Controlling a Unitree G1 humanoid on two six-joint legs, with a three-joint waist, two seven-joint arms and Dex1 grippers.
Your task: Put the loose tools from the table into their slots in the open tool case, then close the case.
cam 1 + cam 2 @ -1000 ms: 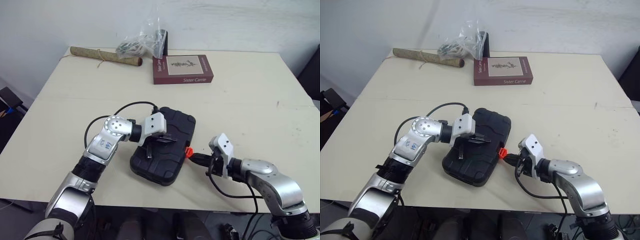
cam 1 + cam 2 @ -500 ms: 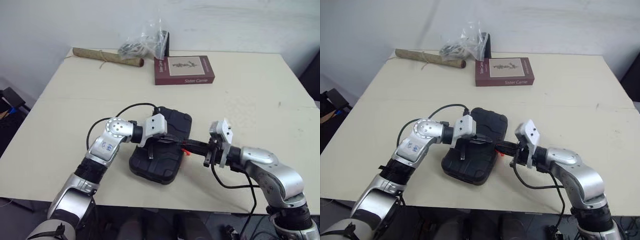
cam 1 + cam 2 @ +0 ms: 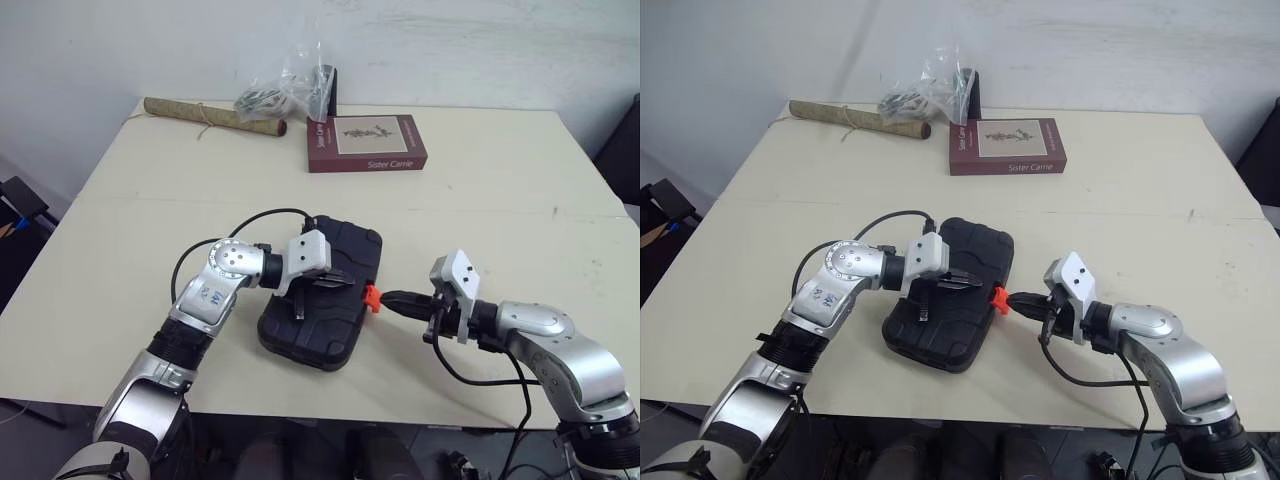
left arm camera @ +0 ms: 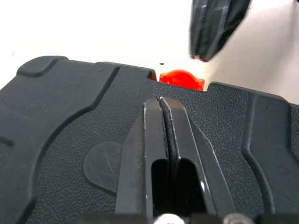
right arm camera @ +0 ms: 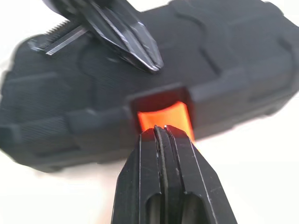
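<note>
Tool case [image 3: 322, 300], black with its lid down, lay near the front edge of the cream bench [image 3: 500, 200]. Left hand [image 4: 161, 100], fingers pressed together, rested on the lid. Right hand [image 5: 161, 129], fingers likewise together, pointed at the orange latch [image 3: 371, 297] on the case's right side, its tip just at the latch. Red book [image 3: 365, 141], plastic bag [image 3: 290, 80] and tied roll [image 3: 210, 114] lay along the far edge.

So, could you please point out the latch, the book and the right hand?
latch [image 3: 371, 297], left eye view, on its orange face.
book [image 3: 375, 133], left eye view, middle of its cover.
right hand [image 3: 388, 298], left eye view, at its shut fingertips.
</note>
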